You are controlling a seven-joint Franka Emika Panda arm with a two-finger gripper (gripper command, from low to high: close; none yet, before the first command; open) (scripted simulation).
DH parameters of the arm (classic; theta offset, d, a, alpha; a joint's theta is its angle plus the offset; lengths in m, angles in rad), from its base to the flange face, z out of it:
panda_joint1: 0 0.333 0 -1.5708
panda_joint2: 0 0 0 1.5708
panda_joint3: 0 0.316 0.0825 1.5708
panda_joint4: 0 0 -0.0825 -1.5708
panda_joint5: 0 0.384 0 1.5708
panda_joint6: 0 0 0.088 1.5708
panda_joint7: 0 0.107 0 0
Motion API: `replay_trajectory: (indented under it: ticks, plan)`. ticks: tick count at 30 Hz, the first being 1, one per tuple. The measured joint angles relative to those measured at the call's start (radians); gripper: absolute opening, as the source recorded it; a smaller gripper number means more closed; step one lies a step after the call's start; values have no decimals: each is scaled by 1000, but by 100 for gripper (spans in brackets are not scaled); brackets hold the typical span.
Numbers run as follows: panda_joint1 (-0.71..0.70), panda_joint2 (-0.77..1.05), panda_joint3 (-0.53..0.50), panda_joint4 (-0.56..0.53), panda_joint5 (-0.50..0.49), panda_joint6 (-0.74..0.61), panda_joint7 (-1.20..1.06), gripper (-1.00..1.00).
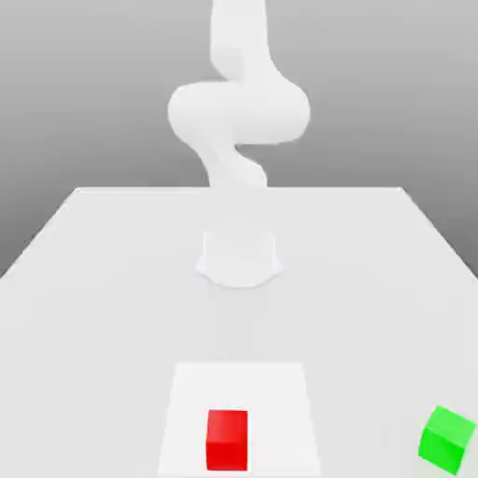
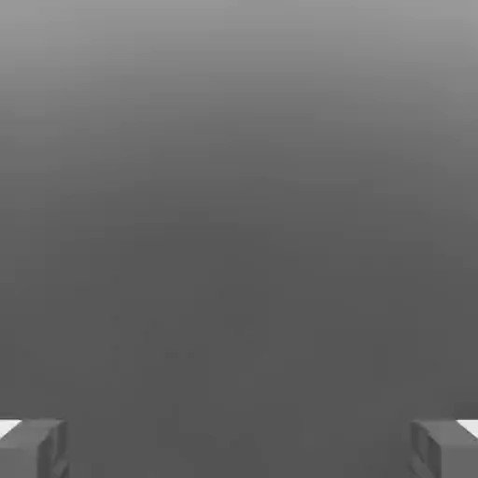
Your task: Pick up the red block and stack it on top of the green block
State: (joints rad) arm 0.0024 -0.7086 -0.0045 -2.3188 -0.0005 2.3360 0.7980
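The broad, pale flat table (image 1: 112,317) spreads out under the white, rounded, jointed robot arm (image 1: 239,112), which rises from its round base on the table. A thin white four-sided sheet (image 1: 191,387) lies on the table in front of the base. In the hand view, the grey two-finger gripper (image 2: 239,450) is wide open, with nothing between its fingers. Away from the gripper, the small matte bright-red cube (image 1: 227,441) sits on the sheet; the small smooth bright-green cube (image 1: 447,439), also away from it, rests turned at an angle toward the exterior view's right.
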Motion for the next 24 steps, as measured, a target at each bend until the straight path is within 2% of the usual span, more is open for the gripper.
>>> replay_trajectory:
  ticks: [24]
  plan:
    - [-8, 876, -18, -179, 11, 353, -32, 0]
